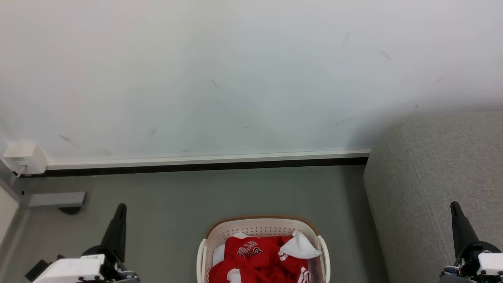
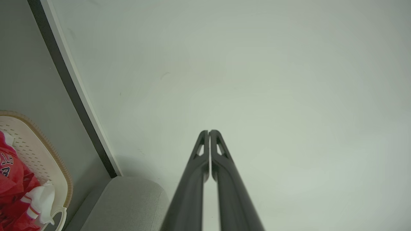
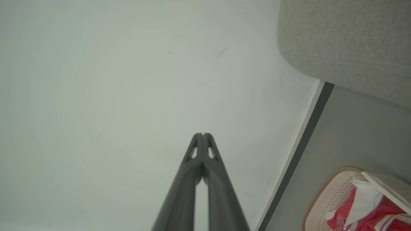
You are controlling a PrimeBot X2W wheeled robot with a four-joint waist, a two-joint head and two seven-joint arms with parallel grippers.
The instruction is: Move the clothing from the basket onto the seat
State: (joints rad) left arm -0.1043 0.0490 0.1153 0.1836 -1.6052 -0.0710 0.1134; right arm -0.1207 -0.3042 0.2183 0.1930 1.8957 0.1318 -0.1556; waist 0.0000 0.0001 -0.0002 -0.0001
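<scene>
Both claws are pressed together and hold nothing. The left claw (image 1: 120,210) rises at 8 o'clock in the head view, its two dark fingers (image 2: 200,166) meeting tip to tip in the left wrist view against the pale wall (image 1: 235,70), touching no object. The right claw (image 1: 456,208) stands at 4 o'clock in the head view, in front of the seat's grey fabric. In the right wrist view its fingers (image 3: 212,173) are likewise closed along the tips, with bare wall behind them.

At 6 o'clock in the head view, between the two claws and well apart from each, the basket (image 1: 259,217) sits on the grey floor (image 1: 177,196). It is cream-white with perforated sides, a brown rim and white side handles. The clothing (image 1: 255,261) lies bunched inside it: red fabric with white stripe trim and white-outlined lettering facing up. A white piece (image 1: 299,247) is folded on top toward the basket's 3 o'clock side, lapping over the rim there.

The seat (image 1: 432,169) fills the 3 to 4 o'clock part of the head view, just beside the basket, with nothing lying on its visible part. A white box (image 1: 23,157) sits by the baseboard at 9 o'clock.
</scene>
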